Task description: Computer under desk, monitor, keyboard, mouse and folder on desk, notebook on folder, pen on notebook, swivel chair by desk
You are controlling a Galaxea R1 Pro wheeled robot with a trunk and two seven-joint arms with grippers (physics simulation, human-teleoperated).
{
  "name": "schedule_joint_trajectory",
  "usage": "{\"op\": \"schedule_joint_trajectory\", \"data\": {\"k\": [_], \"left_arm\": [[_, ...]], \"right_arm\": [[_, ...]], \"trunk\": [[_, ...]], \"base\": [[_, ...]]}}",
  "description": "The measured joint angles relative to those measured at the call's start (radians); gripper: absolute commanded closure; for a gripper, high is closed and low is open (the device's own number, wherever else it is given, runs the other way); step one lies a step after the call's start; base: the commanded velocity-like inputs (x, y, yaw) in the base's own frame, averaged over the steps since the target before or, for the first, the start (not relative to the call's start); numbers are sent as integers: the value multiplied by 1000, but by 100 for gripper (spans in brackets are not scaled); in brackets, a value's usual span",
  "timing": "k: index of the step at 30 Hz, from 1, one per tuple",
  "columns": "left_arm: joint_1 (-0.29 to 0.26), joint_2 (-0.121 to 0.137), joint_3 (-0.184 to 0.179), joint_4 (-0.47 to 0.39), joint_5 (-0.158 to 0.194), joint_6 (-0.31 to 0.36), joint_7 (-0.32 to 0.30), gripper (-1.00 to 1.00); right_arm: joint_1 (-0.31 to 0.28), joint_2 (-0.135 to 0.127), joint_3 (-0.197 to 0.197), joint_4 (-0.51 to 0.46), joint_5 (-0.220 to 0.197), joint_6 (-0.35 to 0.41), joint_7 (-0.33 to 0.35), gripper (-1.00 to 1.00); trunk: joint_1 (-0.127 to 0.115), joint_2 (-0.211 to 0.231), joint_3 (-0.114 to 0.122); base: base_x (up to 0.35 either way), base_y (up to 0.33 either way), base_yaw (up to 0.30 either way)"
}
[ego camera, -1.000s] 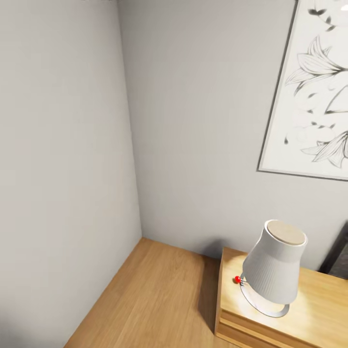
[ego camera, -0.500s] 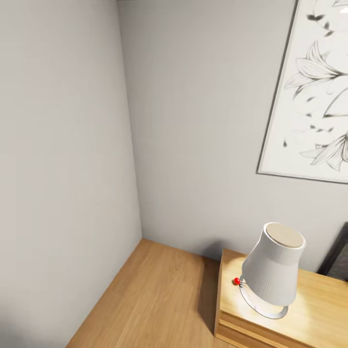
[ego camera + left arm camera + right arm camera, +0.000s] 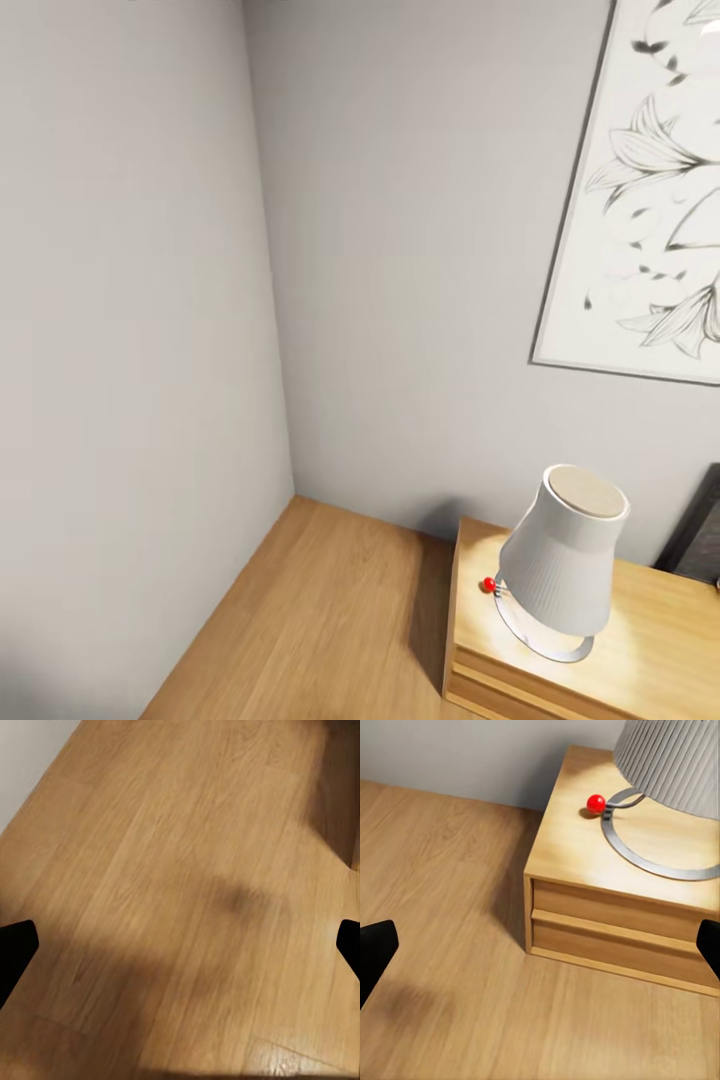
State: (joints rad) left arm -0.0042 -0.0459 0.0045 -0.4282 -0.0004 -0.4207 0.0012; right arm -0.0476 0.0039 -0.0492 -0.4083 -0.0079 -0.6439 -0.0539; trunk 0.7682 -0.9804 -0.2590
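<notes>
The robot is on its way and faces a room corner with grey walls. A white lamp [image 3: 565, 575] with a little red ball [image 3: 596, 802] stands on a low wooden cabinet [image 3: 650, 650], below a flower picture [image 3: 650, 190]. The left fingers [image 3: 16, 949] and right fingers [image 3: 375, 949] are spread wide with nothing between them, over the wood floor [image 3: 187, 870]. None of the desk things are here, so I think it must turn and find the desk. I can read no words anywhere.

White ribbed lamp [image 3: 565, 565], red ball [image 3: 595, 802], light-wood cabinet [image 3: 615, 922], grey walls [image 3: 400, 250].
</notes>
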Motion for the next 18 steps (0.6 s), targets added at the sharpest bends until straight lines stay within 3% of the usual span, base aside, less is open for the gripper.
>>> {"op": "schedule_joint_trajectory", "data": {"k": [9, 12, 15, 18], "left_arm": [[0, 3, 6, 10, 2, -19, 1, -100], [0, 3, 25, 11, 2, -20, 2, -100], [0, 4, 64, 11, 2, -22, 2, -100], [0, 2, 132, 11, 2, -23, 1, -100]], "right_arm": [[-1, 0, -1, 6, 3, -3, -2, -100], [-1, 0, -1, 7, 3, -4, -1, -100], [-1, 0, -1, 7, 3, -4, -1, -100], [-1, 0, -1, 7, 3, -4, -1, -100]], "trunk": [[-35, 63, 28], [-46, 84, 38], [-58, 105, 47], [-69, 126, 57]], "base": [[0, 0, 0], [0, 0, 0], [0, 0, 0], [0, 0, 0]]}}
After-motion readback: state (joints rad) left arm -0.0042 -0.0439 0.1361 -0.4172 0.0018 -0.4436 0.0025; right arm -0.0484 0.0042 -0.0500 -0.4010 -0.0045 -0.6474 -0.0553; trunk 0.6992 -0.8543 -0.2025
